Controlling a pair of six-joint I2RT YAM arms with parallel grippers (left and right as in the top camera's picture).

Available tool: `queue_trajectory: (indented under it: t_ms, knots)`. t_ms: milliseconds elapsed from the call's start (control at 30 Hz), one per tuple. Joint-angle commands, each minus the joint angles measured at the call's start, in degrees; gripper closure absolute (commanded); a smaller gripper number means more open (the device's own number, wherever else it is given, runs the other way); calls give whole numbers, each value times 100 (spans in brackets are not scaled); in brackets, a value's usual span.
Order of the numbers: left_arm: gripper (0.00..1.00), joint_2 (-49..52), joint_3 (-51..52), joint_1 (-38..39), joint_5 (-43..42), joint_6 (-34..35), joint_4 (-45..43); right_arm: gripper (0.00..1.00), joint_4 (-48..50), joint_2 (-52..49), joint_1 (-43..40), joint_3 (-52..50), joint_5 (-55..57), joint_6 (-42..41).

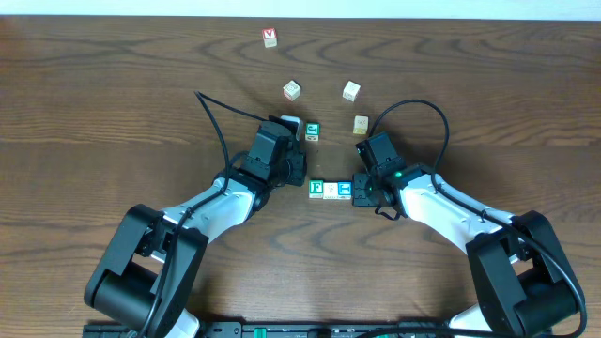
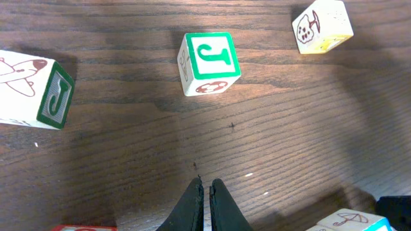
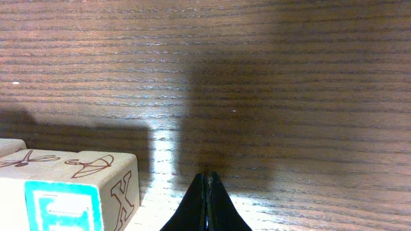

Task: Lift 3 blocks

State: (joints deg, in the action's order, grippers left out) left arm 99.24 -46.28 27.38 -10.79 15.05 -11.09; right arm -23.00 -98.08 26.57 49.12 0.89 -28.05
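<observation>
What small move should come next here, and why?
Probably slide the shut left hand toward the green block ending the row. The shut right hand sits beside the blue block at the other end, so both could then squeeze the row.

1. Wooden cubes: eight are plain from overhead; a white-topped shape [image 1: 289, 122] beyond the green F cube [image 1: 316, 191] may be a ninth.
2. Three touch in a row: the green F cube, the cream cube [image 1: 331, 192] just right of it, and the blue cube [image 1: 343, 192] next right.
3. Green J faces: two in the left wrist view, on the J cube [image 2: 209, 63] and the side-J cube [image 2: 38, 90].
4. Farther beyond the green F cube: three pale ones, the left pale cube [image 1: 292, 90], middle pale cube [image 1: 351, 90] and right pale cube [image 1: 361, 124], plus one red-lettered cube [image 1: 269, 37].
5. Two arms: left arm [image 1: 211, 207] and right arm [image 1: 441, 202]; one table [image 1: 94, 113].
</observation>
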Motion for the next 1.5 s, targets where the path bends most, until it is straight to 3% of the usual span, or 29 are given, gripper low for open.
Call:
queue_trajectory:
  t_ms: [0, 1467]
  knots:
    - [93, 74, -133, -11, -343, 308, -68, 99, -46, -264, -74, -199, 96, -57]
    - [93, 74, -120, 262, -807, 450, 719, 99, -48, -264, -74, -199, 52, -57]
